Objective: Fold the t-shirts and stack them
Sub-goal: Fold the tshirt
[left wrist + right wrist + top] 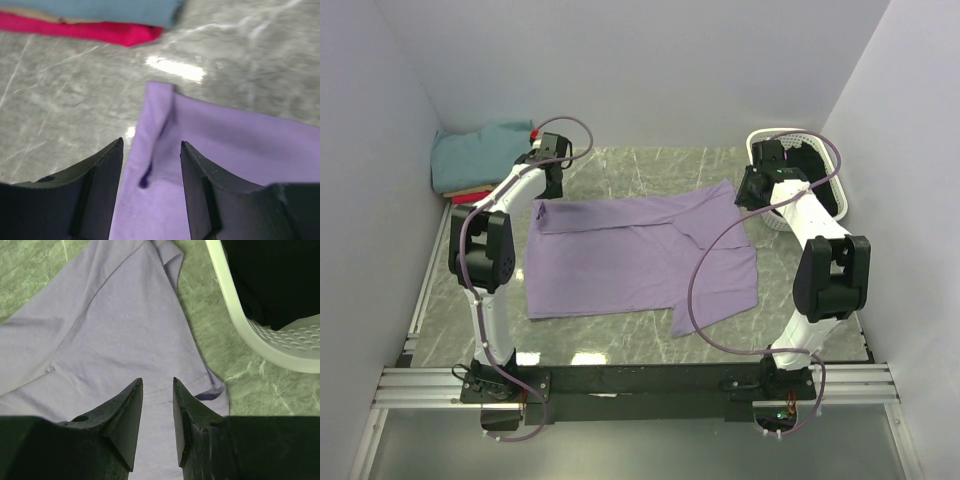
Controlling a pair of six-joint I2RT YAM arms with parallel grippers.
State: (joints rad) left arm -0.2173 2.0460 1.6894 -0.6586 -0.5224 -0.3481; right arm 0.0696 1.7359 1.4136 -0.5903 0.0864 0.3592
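Note:
The lavender t-shirt (640, 260) lies spread and partly folded on the marble table. My left gripper (542, 198) hovers over its far left corner. In the left wrist view, the left gripper (151, 142) is open, and the lavender cloth (225, 145) lies loose below the fingers. My right gripper (752, 192) is over the far right sleeve. In the right wrist view, the right gripper (157, 381) is open above the sleeve hem (115, 325), gripping nothing. Folded teal (480, 155) and red (100, 31) t-shirts are stacked in the back left corner.
A white perforated basket (790, 133) with dark contents stands at the back right, close beside the right gripper; its rim (240, 315) shows in the right wrist view. White walls close in the table on the left, back and right. Purple cables loop off both arms.

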